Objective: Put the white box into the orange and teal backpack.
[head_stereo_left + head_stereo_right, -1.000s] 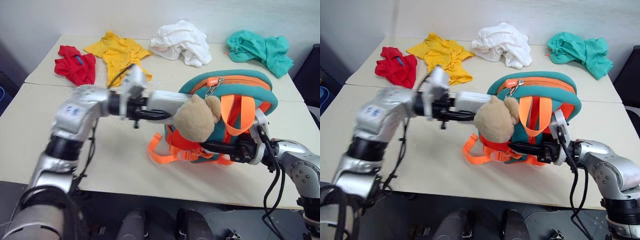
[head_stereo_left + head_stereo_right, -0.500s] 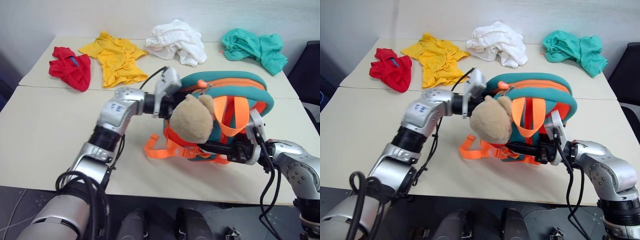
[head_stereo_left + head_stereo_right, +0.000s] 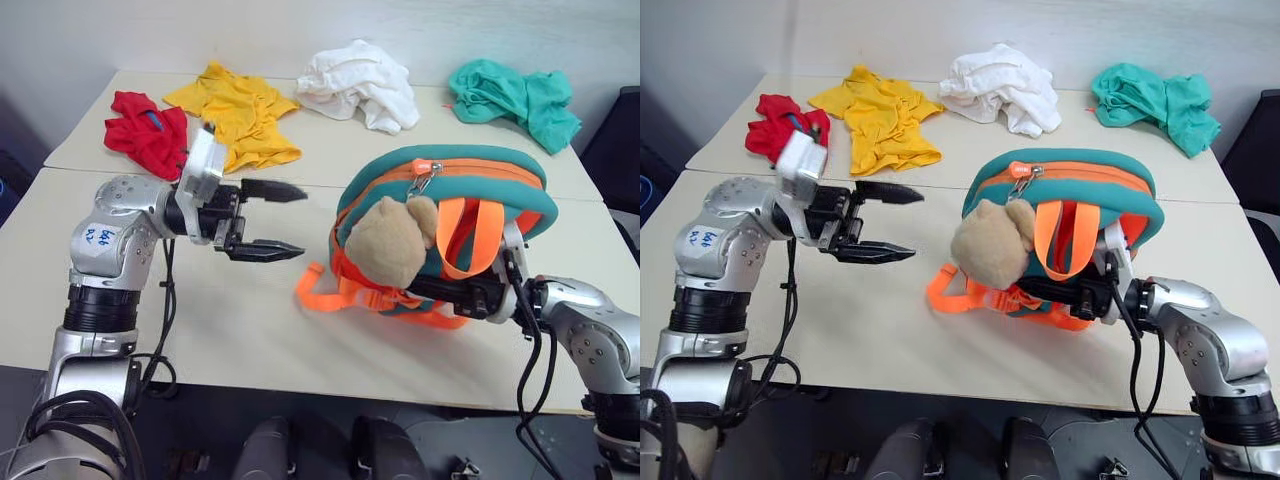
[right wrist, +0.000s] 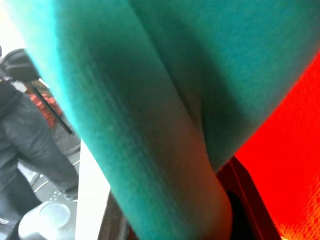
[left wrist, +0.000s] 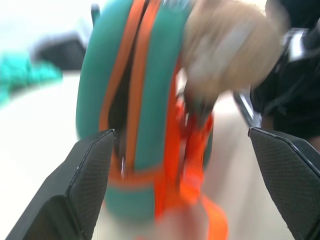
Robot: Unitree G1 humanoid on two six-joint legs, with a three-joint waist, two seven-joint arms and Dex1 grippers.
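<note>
Backpack [image 3: 440,235], orange and teal, stands upright near the right front edge of the table [image 3: 200,330], tan plush bear [image 3: 388,240] hanging on its front, orange straps [image 3: 345,296] trailing onto the table toward the front edge. Zipper along the top is open, with a dark gap down the left side; I cannot see inside.

White box: cannot locate it on the table. A second ago the left arm reached against the backpack's upper left side behind the bear, so my judgement is that the box is already inside, though no view confirms this.

Change over the last second: left pincer [image 3: 272,220] has pulled out and away from the backpack, toward the left side of the table. It now hangs above the table surface, well apart from the backpack, pointing at it. Its two fingers are spread wide and hold nothing. The wrist view looks between them at the backpack's side seam.

Right pincer [image 3: 1080,296]: unchanged, pressed in low at the backpack's front under the bear, nearly closed; it appears to be pinching strap or fabric and steadying the backpack, but the exact thing gripped is hidden.

Unrelated items along the far edge: red cloth [image 3: 148,128], yellow cloth [image 3: 238,112], white cloth [image 3: 362,84], teal cloth [image 3: 520,98].

Reading: insertion looks done or nearly so; what remains is probably releasing the backpack.
</note>
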